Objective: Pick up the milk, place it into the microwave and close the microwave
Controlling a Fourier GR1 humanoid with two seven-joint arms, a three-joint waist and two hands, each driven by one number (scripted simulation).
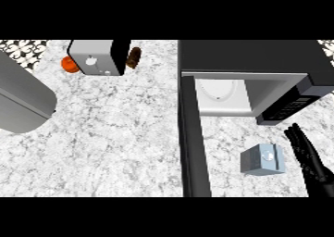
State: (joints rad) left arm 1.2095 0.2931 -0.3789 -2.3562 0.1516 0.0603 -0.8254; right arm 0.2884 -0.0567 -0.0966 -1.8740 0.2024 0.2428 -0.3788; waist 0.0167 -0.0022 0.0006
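1. Speckled grey-white stone makes up the surface (114, 139), with a patterned black-and-white strip along its far edge.
2. At far left a large grey rounded shape (15, 99) fills the view's edge; it looks like a kitchen appliance or fixture, and no left hand shows.
3. Further back stands a toaster (97, 56), with an orange object (71, 65) against its left side and a brown one (134, 57) against its right.
4. Right of centre the microwave door (194, 139) stands swung open, seen edge-on as a long dark bar running toward the viewer.
5. Beyond it the microwave (265, 60) shows its pale cavity with a white turntable (220, 90) inside.
6. The milk (263, 159), a small grey-blue carton, stands on the surface in front of the cavity, between the door and the right hand.
7. The right hand (312, 162) sits just beside the carton, to its right. Its fingers (297, 139) are straight and close together, pointing away toward the microwave, holding nothing and apparently not touching the carton.
8. My judgement: the carton lies directly left of the palm, so the right hand should close sideways on it.
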